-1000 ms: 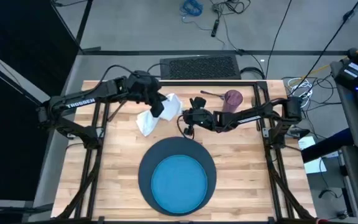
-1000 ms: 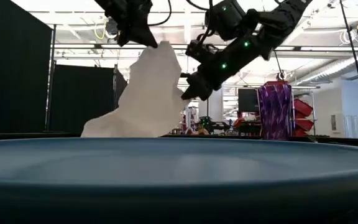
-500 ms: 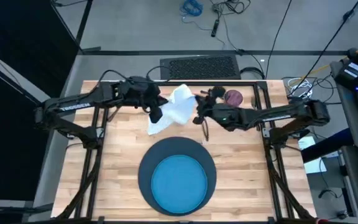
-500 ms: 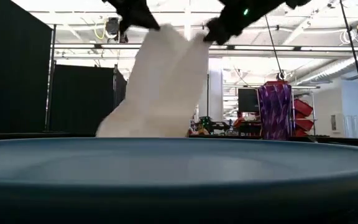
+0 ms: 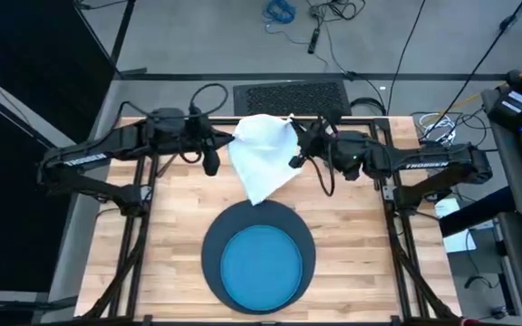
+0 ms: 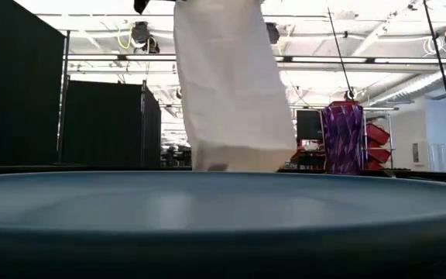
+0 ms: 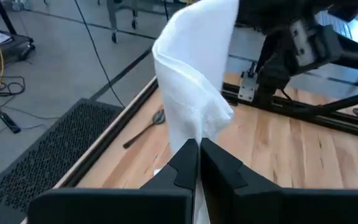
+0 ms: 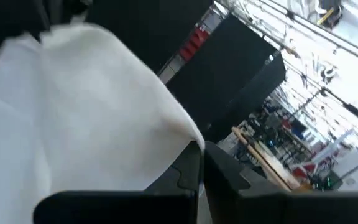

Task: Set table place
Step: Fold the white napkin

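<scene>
Nearest, at the table's near edge: bright blue plate (image 5: 260,265) centred on the dark navy mat (image 5: 214,244); both look placed. No cutlery, napkin or cup is set beside them yet.

Mid-table, raised: white napkin (image 5: 263,156) held up between both arms, spread and hanging like a sheet; its lower corner comes down close above the mat's far rim. Low view shows the cloth draping down behind the plate, top edge out of frame. Left gripper (image 7: 197,163) pressed together on one upper corner, fingers closed with cloth pinched between them. Right gripper (image 8: 199,167) likewise clamped on the other upper corner. The wooden table (image 5: 361,244) is bare to either side of the mat.

Far side: purple cup (image 6: 342,136) upright toward the far right; hidden under the right arm in the high view. One utensil, apparently the spoon (image 7: 148,126), lies near the far edge. Fork and knife not made out.

Judgement: early stage. Mat and plate done; napkin in hand, to be laid; cutlery and cup remain.
</scene>
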### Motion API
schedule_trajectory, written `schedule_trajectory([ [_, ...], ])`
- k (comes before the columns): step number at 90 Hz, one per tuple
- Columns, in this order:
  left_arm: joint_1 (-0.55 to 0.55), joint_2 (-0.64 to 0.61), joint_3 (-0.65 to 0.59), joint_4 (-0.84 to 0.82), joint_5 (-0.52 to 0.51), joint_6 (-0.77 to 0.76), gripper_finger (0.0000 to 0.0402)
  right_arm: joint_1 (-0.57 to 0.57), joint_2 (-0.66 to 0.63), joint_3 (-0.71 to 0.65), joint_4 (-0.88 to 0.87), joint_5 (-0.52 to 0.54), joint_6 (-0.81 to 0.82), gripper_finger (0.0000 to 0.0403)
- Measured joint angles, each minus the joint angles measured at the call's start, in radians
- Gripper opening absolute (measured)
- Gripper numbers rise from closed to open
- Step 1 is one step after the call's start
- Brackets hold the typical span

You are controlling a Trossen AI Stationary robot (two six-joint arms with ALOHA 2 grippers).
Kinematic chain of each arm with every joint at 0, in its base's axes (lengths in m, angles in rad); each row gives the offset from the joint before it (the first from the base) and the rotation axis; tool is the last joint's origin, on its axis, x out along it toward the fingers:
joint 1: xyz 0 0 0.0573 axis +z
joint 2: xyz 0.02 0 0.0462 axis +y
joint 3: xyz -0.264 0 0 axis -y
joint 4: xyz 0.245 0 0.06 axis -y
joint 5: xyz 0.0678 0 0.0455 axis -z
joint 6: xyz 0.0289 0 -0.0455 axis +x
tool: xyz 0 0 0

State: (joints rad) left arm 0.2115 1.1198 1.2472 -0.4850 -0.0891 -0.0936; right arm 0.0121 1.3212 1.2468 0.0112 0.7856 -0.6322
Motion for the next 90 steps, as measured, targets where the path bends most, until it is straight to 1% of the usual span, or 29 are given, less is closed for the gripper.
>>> schedule_trajectory([
  [11,0.001,0.001,0.000,-0.022,0.000,0.016,0.0000,-0.002,0.027,0.044,-0.096,0.005,0.049,0.0000],
  [18,0.001,0.008,0.000,-0.034,-0.003,0.022,0.0000,-0.006,0.041,0.045,-0.110,0.012,0.063,0.0000],
  [29,0.001,0.016,0.000,-0.049,-0.019,0.029,0.0000,-0.012,0.062,0.045,-0.135,0.056,0.073,0.0000],
  [38,0.001,0.024,0.000,-0.074,-0.022,0.029,0.0000,-0.012,0.070,0.044,-0.183,0.056,0.126,0.0000],
  [57,0.001,0.087,-0.001,-0.084,-0.022,0.029,0.0000,-0.012,0.069,0.045,-0.267,0.055,0.222,0.0000],
  [73,0.001,0.150,-0.001,-0.083,-0.024,0.048,0.0000,-0.018,0.068,0.045,-0.383,0.054,0.312,0.0000],
  [81,0.003,0.173,-0.001,-0.082,-0.024,0.050,0.0000,-0.028,0.068,0.041,-0.406,0.053,0.337,0.0000],
  [90,0.003,0.191,-0.001,-0.083,-0.023,0.052,0.0000,-0.045,0.068,0.003,-0.411,0.051,0.357,0.0000],
])
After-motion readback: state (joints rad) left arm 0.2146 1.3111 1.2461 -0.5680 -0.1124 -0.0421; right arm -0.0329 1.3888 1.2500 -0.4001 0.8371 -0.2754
